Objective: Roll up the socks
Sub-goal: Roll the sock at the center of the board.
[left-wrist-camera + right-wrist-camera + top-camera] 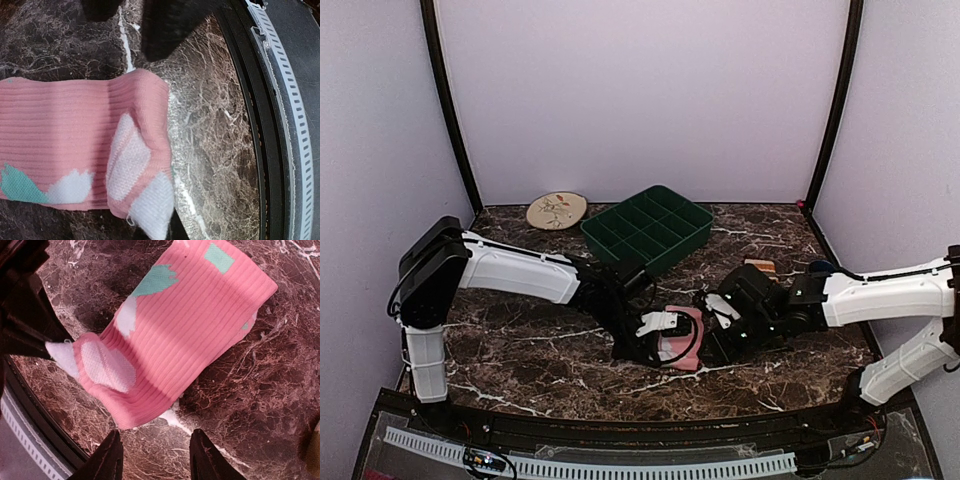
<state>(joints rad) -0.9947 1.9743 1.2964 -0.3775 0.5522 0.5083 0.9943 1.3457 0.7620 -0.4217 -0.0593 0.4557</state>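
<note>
Pink sock (690, 322) flat on the marble table (520, 345) near its front edge, middle, white corner folded over and pinched in the clenched left gripper (47, 344), right gripper (157, 436) released, fingers spread just off the sock's near edge, green divided tray (648, 228) and plate (557, 210) side by side near the far edge.

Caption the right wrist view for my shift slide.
Left hand pinches the folded-over white corner of the pink sock on the marble table; right hand hovers open beside it.
</note>
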